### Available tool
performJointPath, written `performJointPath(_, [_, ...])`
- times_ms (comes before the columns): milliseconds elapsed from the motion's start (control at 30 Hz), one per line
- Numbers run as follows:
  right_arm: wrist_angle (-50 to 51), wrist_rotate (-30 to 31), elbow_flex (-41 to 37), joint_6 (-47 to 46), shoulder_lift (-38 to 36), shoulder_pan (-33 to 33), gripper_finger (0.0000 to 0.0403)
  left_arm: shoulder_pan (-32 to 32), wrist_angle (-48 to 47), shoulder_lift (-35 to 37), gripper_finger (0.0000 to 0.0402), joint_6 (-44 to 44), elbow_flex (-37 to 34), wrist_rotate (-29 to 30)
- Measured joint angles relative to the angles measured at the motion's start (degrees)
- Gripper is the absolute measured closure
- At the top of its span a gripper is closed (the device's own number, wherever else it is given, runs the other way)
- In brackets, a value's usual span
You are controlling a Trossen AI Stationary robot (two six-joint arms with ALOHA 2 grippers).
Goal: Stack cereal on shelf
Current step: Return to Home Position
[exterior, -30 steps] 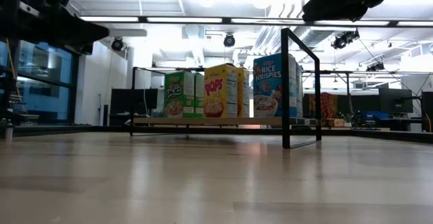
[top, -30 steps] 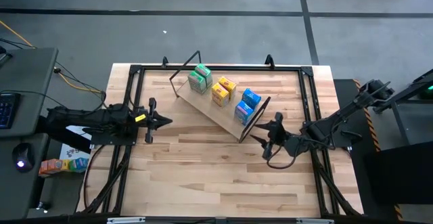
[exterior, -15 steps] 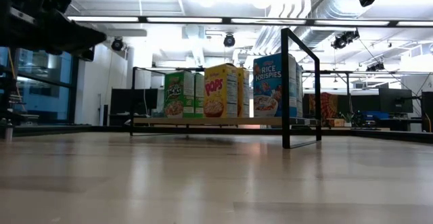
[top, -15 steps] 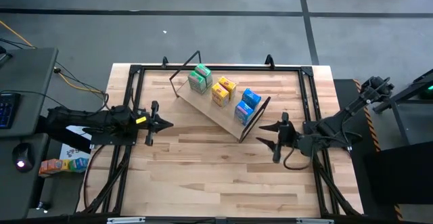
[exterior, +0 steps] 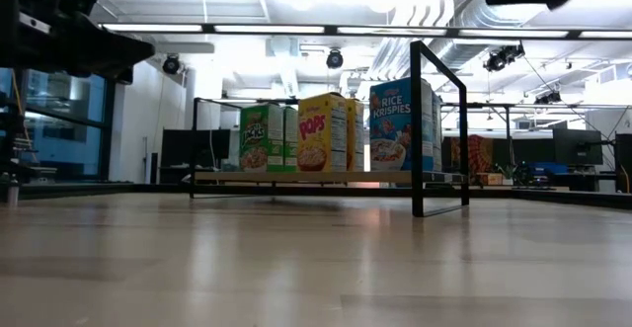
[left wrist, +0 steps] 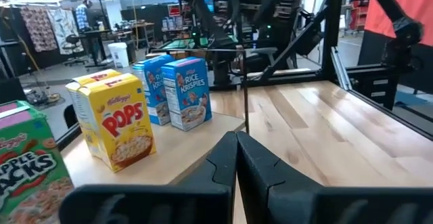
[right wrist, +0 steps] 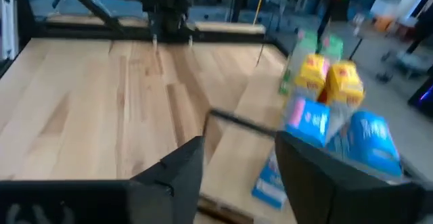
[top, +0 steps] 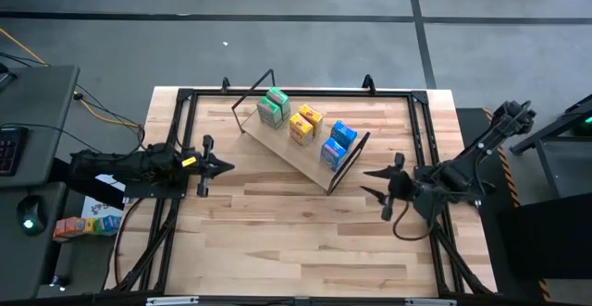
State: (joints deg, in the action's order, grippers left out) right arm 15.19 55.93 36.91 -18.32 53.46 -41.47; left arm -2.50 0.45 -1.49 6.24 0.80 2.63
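The shelf [top: 294,151], a light wood board on black wire legs, stands slantwise at the table's far middle. Several cereal boxes stand upright on it in pairs: green [top: 273,106], yellow [top: 305,124] and blue [top: 339,143]. They also show in the low view as green [exterior: 262,139], yellow [exterior: 326,132] and blue [exterior: 400,124]. My left gripper [top: 225,166] is shut and empty, left of the shelf, pointing at it [left wrist: 237,158]. My right gripper [top: 370,181] is open and empty, just right of the shelf's near right end [right wrist: 237,163].
A black metal frame [top: 185,95] runs along the table's edges, with a rail [top: 427,149] close behind my right gripper. The shelf's black wire end frame [exterior: 439,129] stands between my right gripper and the boxes. Off the table at the left lie small coloured items [top: 85,223].
My right gripper has drawn back from the shelf's near right end toward the table's right edge. The boxes and the shelf have stayed where they were.
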Motion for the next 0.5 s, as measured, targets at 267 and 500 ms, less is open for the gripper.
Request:
performJointPath(267, [16.7,-4.6,-0.3,-14.8,-8.8,4.4,0.039,0.0,-0.1,0.0,0.0402,0.0,0.0,-0.5])
performJointPath(500, [-7.9,-16.6,-14.9,2.4,-18.4,12.3,0.0398,0.0,0.0,0.0,0.0402,0.0,0.0,-0.5])
